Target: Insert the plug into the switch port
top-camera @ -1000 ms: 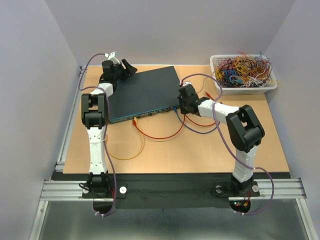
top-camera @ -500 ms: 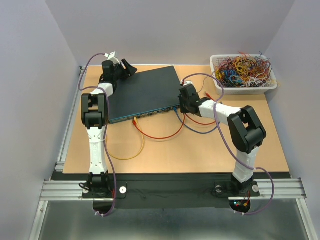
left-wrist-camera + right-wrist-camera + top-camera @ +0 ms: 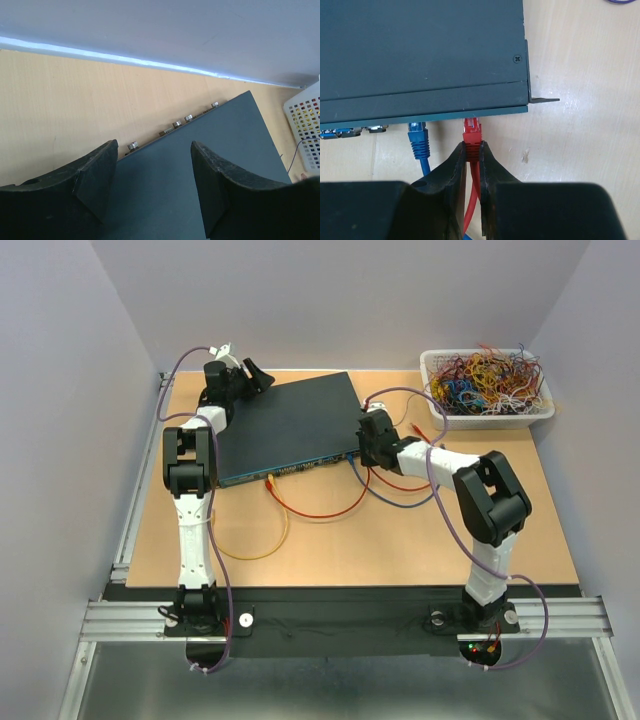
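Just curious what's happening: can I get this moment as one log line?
right hand: shut on red plug | red plug: tip at switch front | left hand: open over switch

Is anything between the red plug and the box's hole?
Nothing visible. The red plug, pinched in the right gripper, has its tip at the teal box's front edge. The blue plug sits beside it, not in its path.

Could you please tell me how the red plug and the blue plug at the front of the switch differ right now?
The red plug is pinched by the right end effector; the blue plug is untouched. The red plug sits nearer the switch corner, the blue plug further along. Both point into the front face.
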Robot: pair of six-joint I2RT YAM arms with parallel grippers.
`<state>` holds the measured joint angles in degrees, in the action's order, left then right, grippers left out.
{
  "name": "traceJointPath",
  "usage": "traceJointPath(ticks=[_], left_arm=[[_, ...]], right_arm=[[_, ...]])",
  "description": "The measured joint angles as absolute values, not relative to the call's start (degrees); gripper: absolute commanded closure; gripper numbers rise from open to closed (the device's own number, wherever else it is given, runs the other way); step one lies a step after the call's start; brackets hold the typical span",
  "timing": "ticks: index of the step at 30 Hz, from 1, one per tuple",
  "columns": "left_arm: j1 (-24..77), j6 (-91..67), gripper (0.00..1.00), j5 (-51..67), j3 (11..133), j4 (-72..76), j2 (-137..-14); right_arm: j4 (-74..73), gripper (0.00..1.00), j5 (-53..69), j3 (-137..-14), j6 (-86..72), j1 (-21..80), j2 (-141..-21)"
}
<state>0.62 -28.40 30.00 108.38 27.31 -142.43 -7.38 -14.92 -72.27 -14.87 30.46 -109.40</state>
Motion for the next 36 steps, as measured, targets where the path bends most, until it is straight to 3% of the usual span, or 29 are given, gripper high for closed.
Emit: traceJointPath(ticks=[17, 36], left_arm=[[0.6, -28.4, 0.28, 30.0, 108.4, 27.5, -142.4], [0.4, -28.4, 0.29, 30.6, 108.4, 27.9, -142.4]], right_arm=[[-7.3, 1.00, -17.3, -74.9, -14.5, 30.8, -112.6], [-14.1, 0.98, -22.0, -95.1, -5.6, 28.9, -124.7]])
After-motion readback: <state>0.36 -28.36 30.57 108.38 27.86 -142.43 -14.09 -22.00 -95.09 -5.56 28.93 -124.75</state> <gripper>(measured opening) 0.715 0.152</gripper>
